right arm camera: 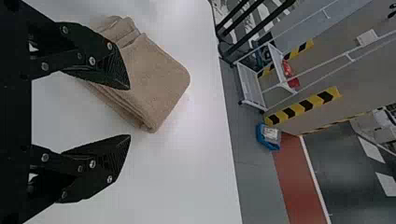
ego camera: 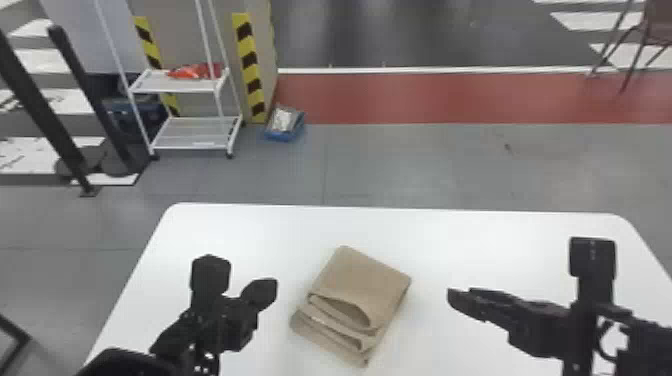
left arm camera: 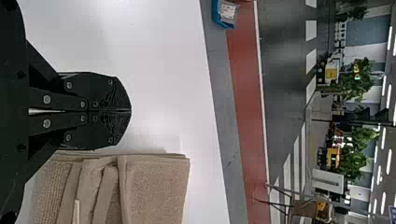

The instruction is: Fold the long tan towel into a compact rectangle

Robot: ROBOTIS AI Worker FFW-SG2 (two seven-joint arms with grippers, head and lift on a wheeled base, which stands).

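From the robot's side, loose layers (ego camera: 332,334) gape at seven o'clock on the folded tan cloth towel (ego camera: 362,280), the black two-fingered left gripper (left arm camera: 130,110) closed at nine, the black right gripper (right arm camera: 130,112) open at three, so a fingertip snagging one layer could unfold it.

Left arm (ego camera: 132,361), black, entering at the bottom edge of the head view; left gripper (ego camera: 272,289) with its two flat fingers (left arm camera: 105,93) pressed together. Right arm (ego camera: 645,345), black, entering from the right side; right gripper (ego camera: 451,297) pointing inward, fingers (right arm camera: 109,63) spread wide, though seemingly overlapped in the head view.
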